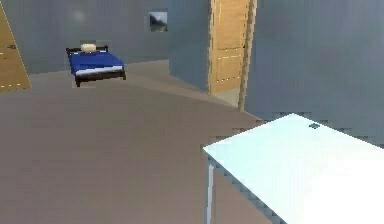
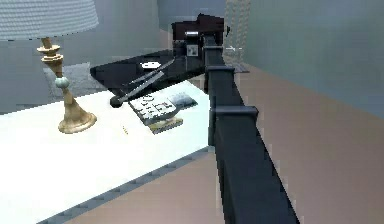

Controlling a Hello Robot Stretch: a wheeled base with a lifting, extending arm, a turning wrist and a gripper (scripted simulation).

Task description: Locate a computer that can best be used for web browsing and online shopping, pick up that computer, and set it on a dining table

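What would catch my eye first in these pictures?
The robot's dark arm rises from the arm side view's bottom edge over a white table, toward a flat black slab that may be a laptop. At that table's left stands a golden lamp with a pale shade. In the forward view's upper left, a bed with a blue cover stands by the far wall.

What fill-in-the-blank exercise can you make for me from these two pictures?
1. The bed has a ____ cover.
2. The lamp stands on a ____ table.
3. A ____ hangs on the wall, above and right of the bed.
Missing words: blue; white; picture.
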